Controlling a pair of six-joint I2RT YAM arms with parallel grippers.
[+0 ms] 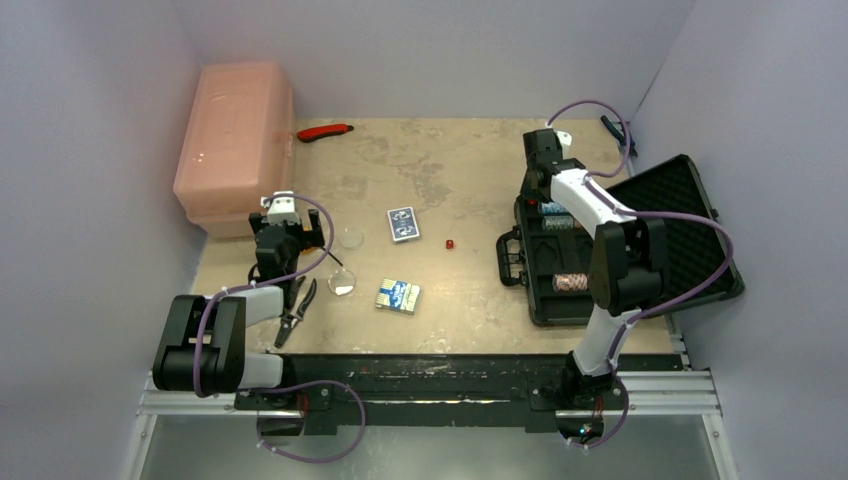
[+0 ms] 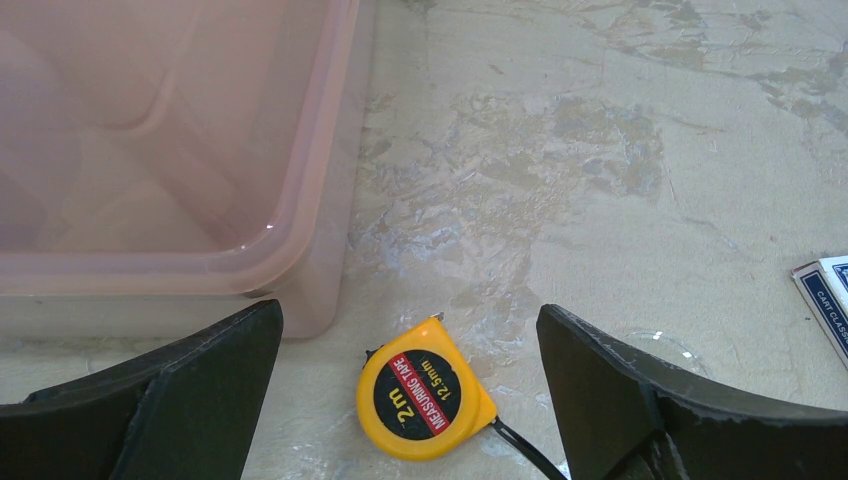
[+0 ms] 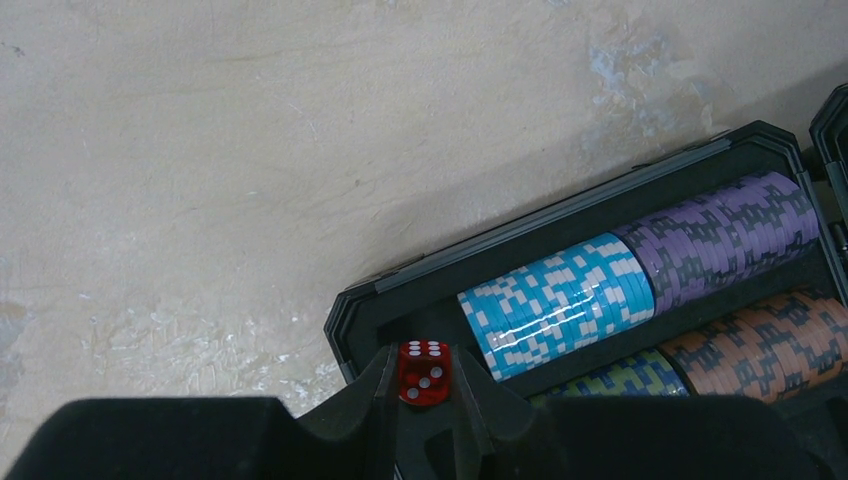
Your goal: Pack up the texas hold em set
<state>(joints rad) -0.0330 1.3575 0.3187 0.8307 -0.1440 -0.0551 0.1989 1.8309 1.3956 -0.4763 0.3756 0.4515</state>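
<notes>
Red die (image 3: 424,372) is pinched in the R hand (image 3: 424,390), fingers narrow on it, over the far L corner of the black case (image 3: 560,225), right beside the blue chips (image 3: 560,300). Case sits at the R side of the worktop (image 1: 450,170), lid swung open to the R w/ foam showing; purple chips (image 3: 730,225) and orange chips (image 3: 760,345) fill more rows inside. Second die (image 1: 449,244) lies loose mid-worktop, apart from the case. One card deck (image 1: 403,223) is just L of it, the other deck (image 1: 399,296) nearer the arms. Two pale discs lie by the L arm: far disc (image 1: 350,238), near disc (image 1: 342,283). L hand (image 2: 408,312) is spread wide, holding nothing, w/ a yellow tape measure (image 2: 425,392) between its fingers, touching neither. Pink bin (image 2: 150,150) is just L of it. Pliers (image 1: 295,310) lie beside the near disc.
</notes>
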